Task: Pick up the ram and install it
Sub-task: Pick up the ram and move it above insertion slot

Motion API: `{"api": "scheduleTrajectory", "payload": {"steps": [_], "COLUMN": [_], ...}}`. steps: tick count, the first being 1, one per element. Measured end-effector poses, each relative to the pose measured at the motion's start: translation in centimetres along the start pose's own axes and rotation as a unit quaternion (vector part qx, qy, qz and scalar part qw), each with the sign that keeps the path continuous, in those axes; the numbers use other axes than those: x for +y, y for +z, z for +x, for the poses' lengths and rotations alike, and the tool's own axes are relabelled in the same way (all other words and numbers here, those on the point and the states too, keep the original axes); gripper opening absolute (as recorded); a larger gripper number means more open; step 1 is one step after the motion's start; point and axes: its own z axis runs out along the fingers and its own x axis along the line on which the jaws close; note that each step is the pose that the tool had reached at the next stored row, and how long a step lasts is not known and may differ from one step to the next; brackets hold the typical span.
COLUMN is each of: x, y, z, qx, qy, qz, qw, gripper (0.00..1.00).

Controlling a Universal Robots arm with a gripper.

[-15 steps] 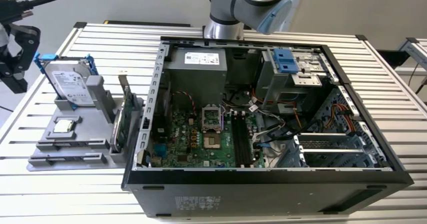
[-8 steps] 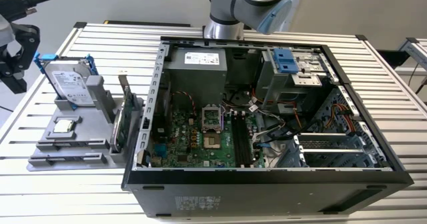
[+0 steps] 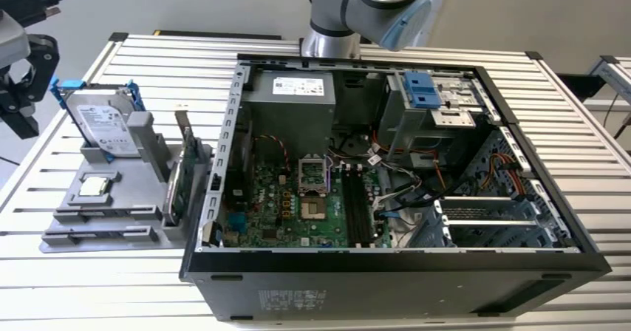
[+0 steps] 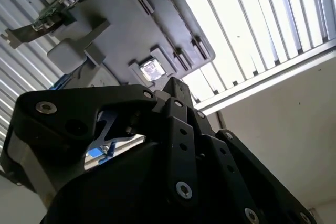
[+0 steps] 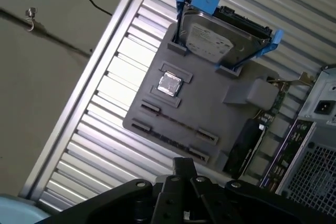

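Now, risk: bumping the hard drive (image 5: 223, 38) or the tall green card (image 3: 180, 187) on the way down, both standing up from the grey holder (image 5: 210, 103); grabbing the wrong part
Ram: spot on the holder too hard to tell
Tool (image 5: 184, 167): closed
Arm pose: tool held high and upright, looking down on the holder; at the exterior view's left, over the worktop (image 3: 118, 287); well apart from the open computer case (image 3: 394, 272)
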Motion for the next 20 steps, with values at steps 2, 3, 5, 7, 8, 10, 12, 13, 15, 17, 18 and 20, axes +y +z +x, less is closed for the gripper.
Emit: {"api": "scheduleTrajectory", "payload": {"steps": [2, 3, 5, 7, 8, 10, 12, 13, 15, 17, 18, 20], "x": [0.00, 0.00, 0.00, 0.00, 0.00, 0.00, 0.00, 0.01, 0.01, 0.01, 0.01, 0.01], "y": [0.00, 0.00, 0.00, 0.00, 0.00, 0.00, 0.00, 0.00, 0.00, 0.00, 0.00, 0.00], "z": [0.00, 0.00, 0.00, 0.01, 0.01, 0.01, 0.01, 0.01, 0.02, 0.02, 0.02, 0.03], "qx": [0.0006, 0.0009, 0.0015, 0.0021, 0.0025, 0.0031, 0.0037, 0.0041, 0.0048, 0.0055, 0.0059, 0.0066], "qy": [-0.010, -0.016, -0.026, -0.037, -0.043, -0.054, -0.065, -0.071, -0.083, -0.095, -0.101, -0.114], "qz": [0.0000, -0.0001, -0.0001, -0.0001, -0.0001, -0.0001, -0.0002, -0.0002, -0.0002, -0.0002, -0.0003, -0.0003], "qw": [0.9999, 0.9999, 0.9997, 0.9993, 0.9991, 0.9986, 0.9979, 0.9975, 0.9965, 0.9955, 0.9948, 0.9935], "gripper": [0.00, 0.00, 0.00, 0.00, 0.00, 0.00, 0.00, 0.00, 0.00, 0.00, 0.00, 0.00]}}
